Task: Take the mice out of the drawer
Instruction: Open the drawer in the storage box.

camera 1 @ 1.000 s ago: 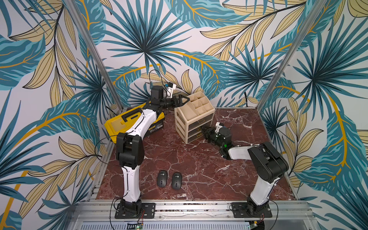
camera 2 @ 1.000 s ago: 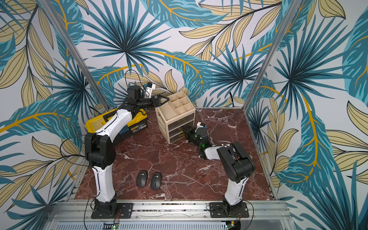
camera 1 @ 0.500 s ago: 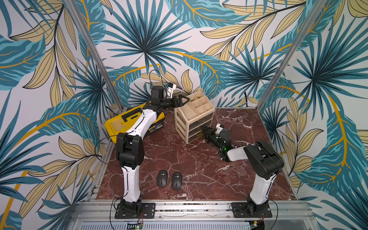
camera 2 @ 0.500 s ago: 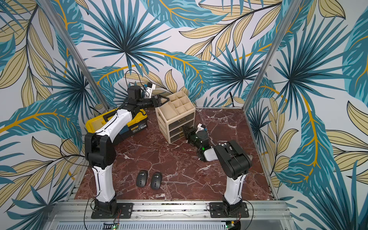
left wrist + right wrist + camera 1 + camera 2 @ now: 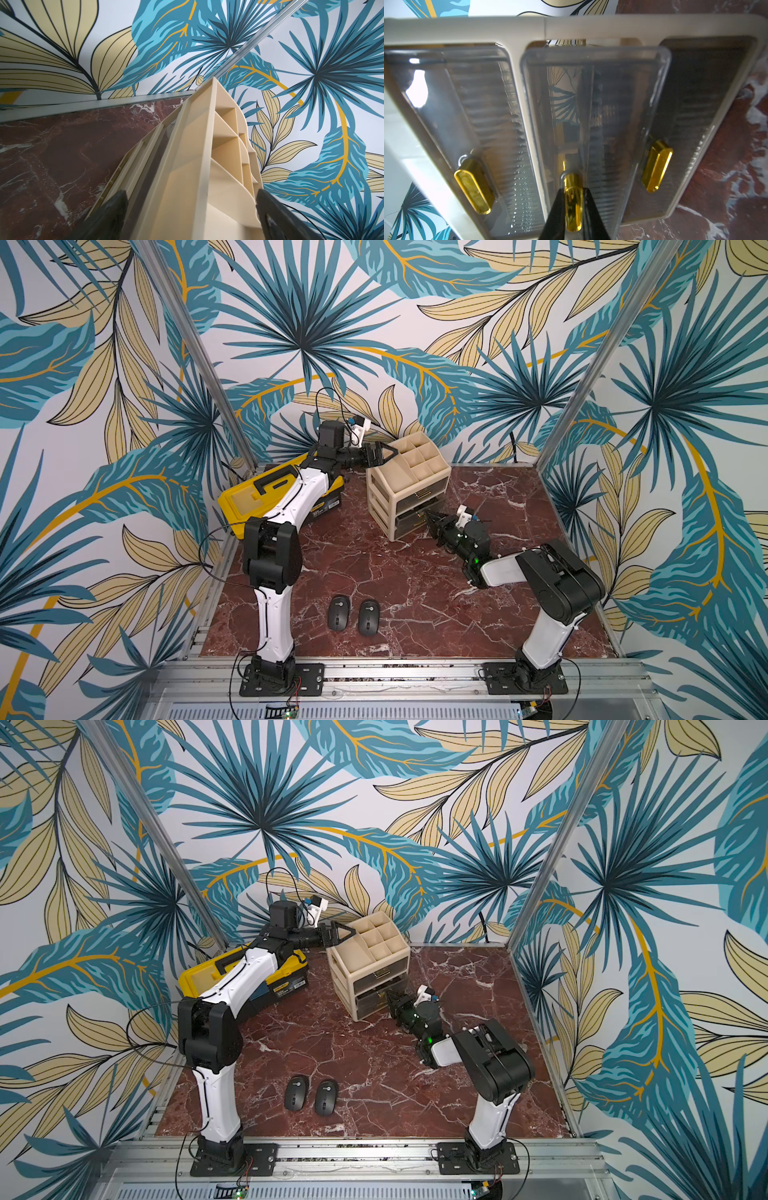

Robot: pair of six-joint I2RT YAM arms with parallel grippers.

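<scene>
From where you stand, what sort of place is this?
Probably a staged robot test booth, not a home: two arms bolted to a metal rail, leaf-print panels walling a small marble-look tabletop, and props like a drawer organizer and mice.

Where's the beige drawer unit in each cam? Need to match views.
Top view: beige drawer unit back-centre, beside the yellow toolbox.
Top view: same place.
Left wrist: drawer unit close up, centre, straddled by the left end effector.
Right wrist: drawer unit fills the frame, front on; right end effector shut on the middle gold handle.
Shared landmark: red marble tabletop, in all four.
</scene>
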